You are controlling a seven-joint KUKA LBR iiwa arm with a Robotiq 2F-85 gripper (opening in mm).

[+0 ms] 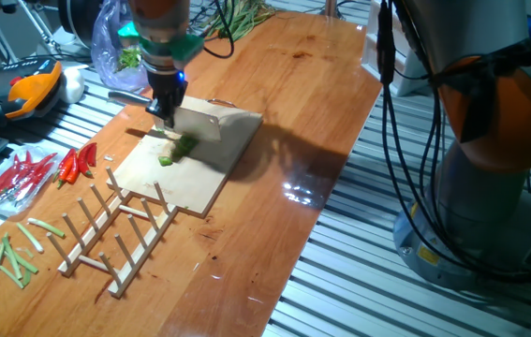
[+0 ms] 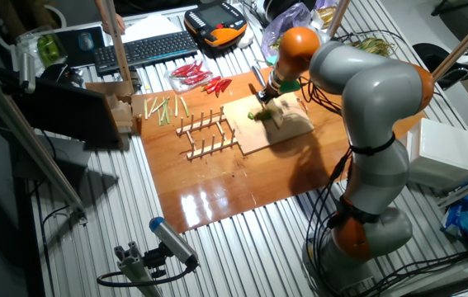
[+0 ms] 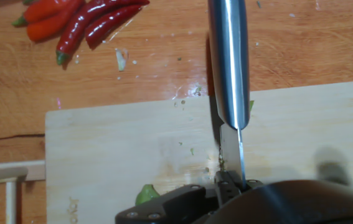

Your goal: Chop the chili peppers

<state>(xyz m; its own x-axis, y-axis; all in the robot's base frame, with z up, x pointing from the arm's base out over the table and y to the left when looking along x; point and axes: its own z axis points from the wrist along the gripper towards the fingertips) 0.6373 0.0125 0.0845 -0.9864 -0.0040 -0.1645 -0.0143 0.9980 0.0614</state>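
Two fingers (image 1: pixel 165 109) clamped on knife blade next to handle, you see handle (image 3: pixel 229 62) run forward from them in hand view, over pale wooden board (image 1: pixel 211 159). Green chili peppers (image 1: pixel 181 148) sit on board just below fingers, small chunk plus bits. Board lies on wooden counter (image 1: pixel 312 84). Red chilies (image 1: pixel 76 164) well left of board, wooden rack (image 1: pixel 115 229) just beside its near edge
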